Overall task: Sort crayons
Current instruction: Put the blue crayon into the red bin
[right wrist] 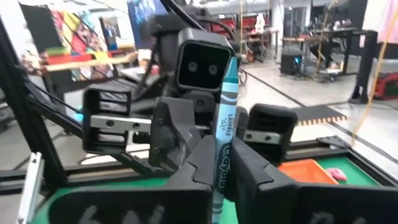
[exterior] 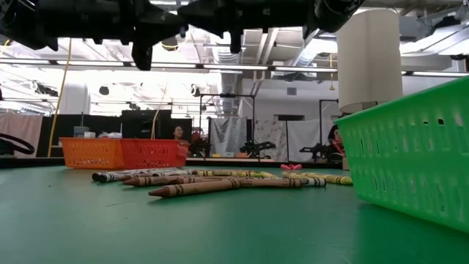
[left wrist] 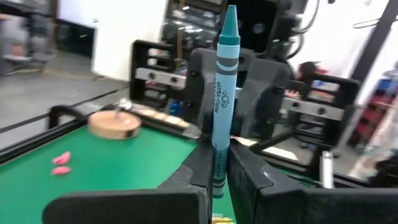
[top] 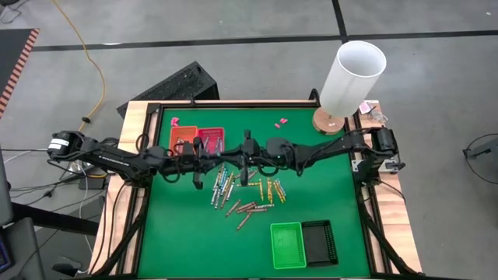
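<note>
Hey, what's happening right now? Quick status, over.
Left claw shut on upright teal wax crayon, mid-air above green mat. Right claw facing it, at same crayon. Loose crayon pile below; nothing blocking.

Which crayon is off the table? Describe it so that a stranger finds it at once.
Above the middle of the green table, the left gripper, facing the right gripper, is shut on the blue-green crayon. It alone stands upright, aloft; the other crayons lie flat.

Teal crayon (left wrist: 224, 93) upright in the air, other crayons (top: 245, 192) scattered flat mid-table, mixed blue, yellow, brown
</note>
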`<state>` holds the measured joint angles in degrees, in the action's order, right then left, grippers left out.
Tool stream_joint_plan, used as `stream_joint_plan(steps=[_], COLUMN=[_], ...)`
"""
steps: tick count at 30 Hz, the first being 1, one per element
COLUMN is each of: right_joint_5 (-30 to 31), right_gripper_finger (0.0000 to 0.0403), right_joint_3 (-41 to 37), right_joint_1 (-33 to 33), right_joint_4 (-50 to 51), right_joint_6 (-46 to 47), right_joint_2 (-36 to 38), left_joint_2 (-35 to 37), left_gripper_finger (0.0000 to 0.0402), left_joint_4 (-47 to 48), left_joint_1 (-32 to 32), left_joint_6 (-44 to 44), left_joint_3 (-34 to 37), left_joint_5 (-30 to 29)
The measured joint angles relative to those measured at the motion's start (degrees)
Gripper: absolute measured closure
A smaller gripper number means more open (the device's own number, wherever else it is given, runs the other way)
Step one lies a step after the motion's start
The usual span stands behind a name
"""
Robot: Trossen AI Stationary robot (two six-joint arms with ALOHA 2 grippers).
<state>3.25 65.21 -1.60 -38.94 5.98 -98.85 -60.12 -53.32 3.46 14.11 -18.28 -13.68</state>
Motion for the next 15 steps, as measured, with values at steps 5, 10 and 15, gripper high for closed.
stream_joint_plan(steps=[5, 10, 15], right_joint_5=[0.00, -0.95, 0.54], right_gripper_finger=[0.0325, 0.0310, 0.0310], right_joint_3=[0.00, 0.00, 0.00], right_joint_1=[1.64, 2.68, 2.98], right_joint_4=[3.47, 7.01, 10.13], right_joint_6=[0.00, 0.26, 0.46], right_joint_2=[0.00, 0.02, 0.02], left_joint_2=[0.00, 0.02, 0.02], left_gripper_finger=[0.0389, 0.0390, 0.0390], left_joint_4=[3.51, 6.38, 13.74], left_joint_1=[0.01, -0.16, -1.15], left_joint_6=[0.57, 1.61, 6.14], left_joint_3=[0.00, 0.00, 0.00], left_joint_5=[-7.04, -15.96, -24.71])
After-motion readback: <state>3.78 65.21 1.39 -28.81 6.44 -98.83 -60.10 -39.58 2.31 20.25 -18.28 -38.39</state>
